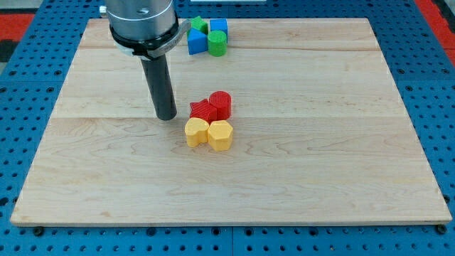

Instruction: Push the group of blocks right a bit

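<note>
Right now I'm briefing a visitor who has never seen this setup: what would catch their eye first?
Probably the dark rod coming down at the view's upper left, with my tip on the wooden board just left of the red star. Next, the central cluster: the star, the red cylinder, and two yellow blocks below. A blue and green cluster sits at the top edge.

Arm end [142, 21] was a wide silver-grey metal cylinder w/ a dark top section, cut off by the view's top edge. A darker band ringed its base, small tab sticking out on each side. Below it hung a straight black rod [161, 82], matte, round in section, approx. same width all the way down. My tip [166, 117] was blunt, flat-ended, no markings visible.
</note>
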### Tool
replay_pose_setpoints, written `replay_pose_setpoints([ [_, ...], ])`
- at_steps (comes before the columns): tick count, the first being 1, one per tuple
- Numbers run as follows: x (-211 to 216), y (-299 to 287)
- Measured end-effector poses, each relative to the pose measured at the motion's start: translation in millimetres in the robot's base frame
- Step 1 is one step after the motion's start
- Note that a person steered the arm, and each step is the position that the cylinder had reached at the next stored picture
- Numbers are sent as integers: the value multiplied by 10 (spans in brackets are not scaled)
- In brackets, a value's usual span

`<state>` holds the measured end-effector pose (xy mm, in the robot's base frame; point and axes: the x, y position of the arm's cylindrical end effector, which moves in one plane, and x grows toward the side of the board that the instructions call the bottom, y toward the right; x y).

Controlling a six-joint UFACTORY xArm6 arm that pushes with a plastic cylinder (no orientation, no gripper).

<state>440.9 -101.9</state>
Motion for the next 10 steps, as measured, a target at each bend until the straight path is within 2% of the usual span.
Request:
replay_pose_setpoints([
  [4,281,21],
  [6,240,502],
  [10,-91,609],
])
